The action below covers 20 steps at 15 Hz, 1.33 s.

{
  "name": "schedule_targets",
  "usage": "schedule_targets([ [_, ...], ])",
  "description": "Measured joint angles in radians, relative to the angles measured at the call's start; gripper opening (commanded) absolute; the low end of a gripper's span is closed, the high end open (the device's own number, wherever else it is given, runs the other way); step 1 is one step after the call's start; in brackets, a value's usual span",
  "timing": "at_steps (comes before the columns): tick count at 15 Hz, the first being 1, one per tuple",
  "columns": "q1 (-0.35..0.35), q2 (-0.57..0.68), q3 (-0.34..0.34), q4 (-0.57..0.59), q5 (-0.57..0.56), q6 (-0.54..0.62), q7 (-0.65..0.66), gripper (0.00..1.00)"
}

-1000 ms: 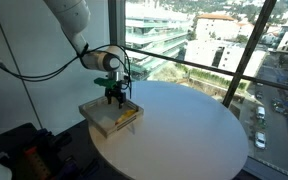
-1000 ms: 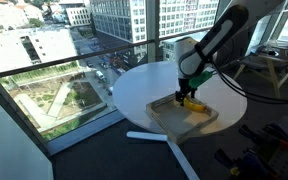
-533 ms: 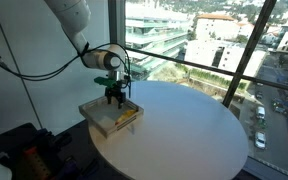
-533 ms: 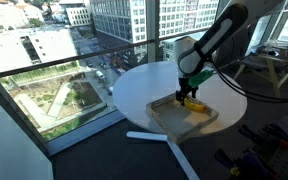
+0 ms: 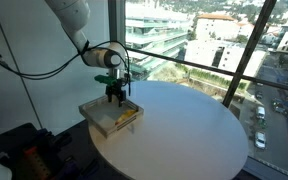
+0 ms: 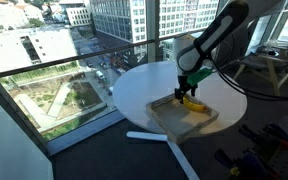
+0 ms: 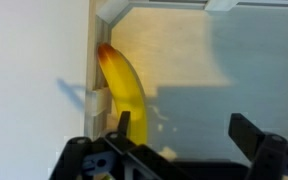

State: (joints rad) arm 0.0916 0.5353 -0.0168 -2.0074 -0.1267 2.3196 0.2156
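A yellow banana lies in a shallow wooden tray, against its raised rim. In both exterior views the tray sits at the edge of a round white table with the banana inside. My gripper hangs just above the tray, open and empty. One finger is by the banana's near end and the other is over bare tray floor. It also shows in both exterior views.
The white table stands by large windows with a city far below. The table's white base legs spread over the floor beneath it. Dark equipment stands beside the tray's side of the table.
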Motion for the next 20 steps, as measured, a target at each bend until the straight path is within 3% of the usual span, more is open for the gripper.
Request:
schedule_targets([
  [20, 0.0, -0.11, 0.002, -0.003, 0.018, 0.002, 0.019, 1.0],
])
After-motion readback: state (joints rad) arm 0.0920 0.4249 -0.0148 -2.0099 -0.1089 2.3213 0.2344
